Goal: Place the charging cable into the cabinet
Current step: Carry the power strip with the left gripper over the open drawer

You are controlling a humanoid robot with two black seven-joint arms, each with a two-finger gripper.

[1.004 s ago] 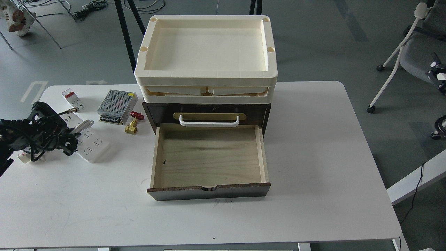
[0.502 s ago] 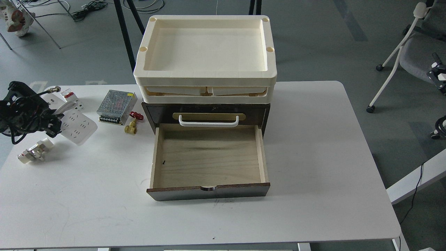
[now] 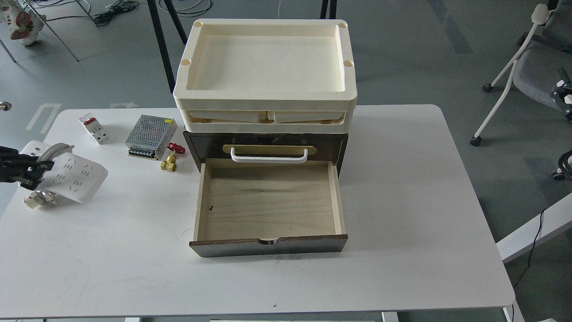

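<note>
Charging cable (image 3: 73, 176) has shifted left, left fingers (image 3: 33, 172) gripping.

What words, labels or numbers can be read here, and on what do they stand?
None can be read.
Metal power-supply box: a yellow sticker at its corner, too small to read.
Charging cable: only socket holes, no legible print.
Cabinet: no lettering visible.

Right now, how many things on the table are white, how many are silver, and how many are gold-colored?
White: 3 (power strip, small block with the red tab, plug piece)
Silver: 1 (perforated metal box)
Gold: 1 (brass valve with the red handle)
Total: 5
</note>
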